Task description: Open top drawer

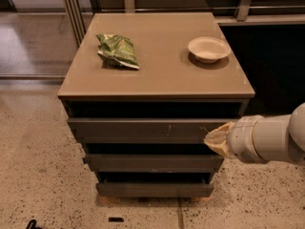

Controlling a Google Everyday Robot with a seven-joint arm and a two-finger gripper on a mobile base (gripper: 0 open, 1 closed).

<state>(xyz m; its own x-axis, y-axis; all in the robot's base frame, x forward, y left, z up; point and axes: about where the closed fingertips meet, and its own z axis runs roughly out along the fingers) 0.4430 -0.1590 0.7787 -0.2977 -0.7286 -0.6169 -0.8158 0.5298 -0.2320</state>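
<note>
The top drawer (143, 129) is the dark grey, handle-less front just under the cabinet top, with small pale scratches right of centre. It stands slightly out from the cabinet, with a dark gap above it. My gripper (210, 139), with tan fingers on a white wrist, comes in from the right. Its tip is at the right end of the top drawer front, near the lower edge. The fingers (220, 140) are drawn together into one wedge pointing left. I cannot tell whether they grip the front's edge.
Two more grey drawer fronts, a middle one (152, 162) and a bottom one (155, 189), sit below. On the tan cabinet top (162, 75) lie a green chip bag (118, 50) and a pale bowl (208, 48). Speckled floor surrounds the cabinet; a dark counter stands at the right.
</note>
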